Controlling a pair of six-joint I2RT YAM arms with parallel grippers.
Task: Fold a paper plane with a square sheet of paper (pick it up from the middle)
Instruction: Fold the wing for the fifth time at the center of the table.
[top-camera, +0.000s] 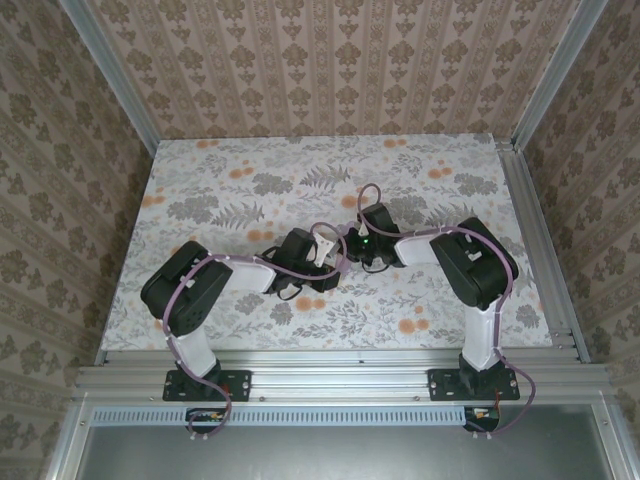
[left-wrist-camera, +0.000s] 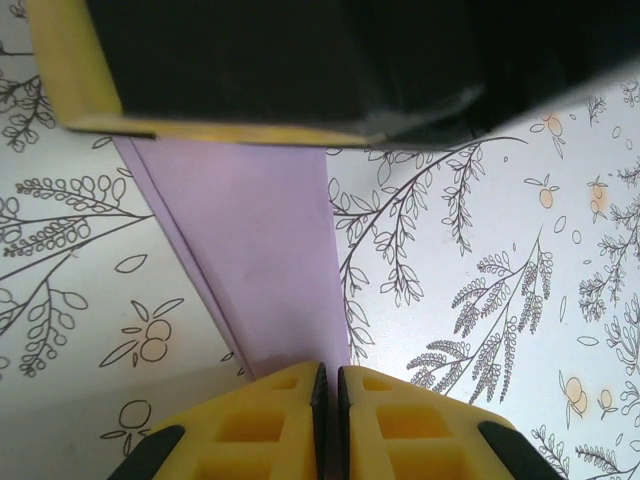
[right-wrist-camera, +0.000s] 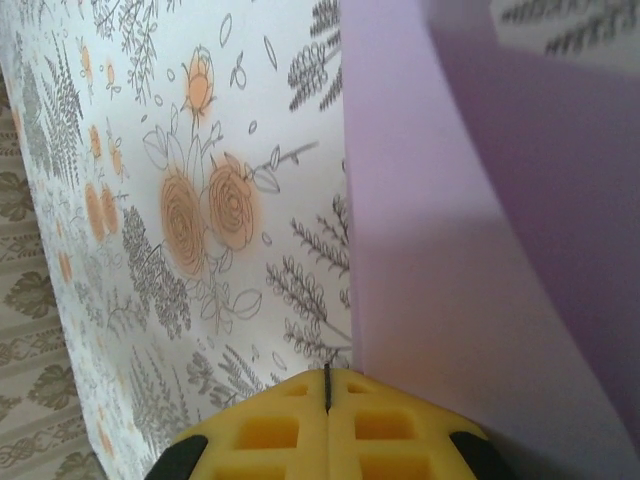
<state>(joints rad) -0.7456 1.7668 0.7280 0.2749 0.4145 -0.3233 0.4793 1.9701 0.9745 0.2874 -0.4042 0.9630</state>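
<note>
Tablecloth (top-camera: 250, 190) floral beneath lavender paper (left-wrist-camera: 250, 250); walls (top-camera: 330, 60) wallpapered.

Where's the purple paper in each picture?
Top external: hidden where the two arms meet, mid-table.
Left wrist: purple paper centre, running up from the left gripper.
Right wrist: right half, beside the right gripper.
Shared landmark: flowery tablecloth.

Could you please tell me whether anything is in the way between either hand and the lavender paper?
Nothing visible does. The left hand is shut on the lavender paper, and the right hand is shut with the paper meeting its fingertips. Around them there is floral tablecloth.
</note>
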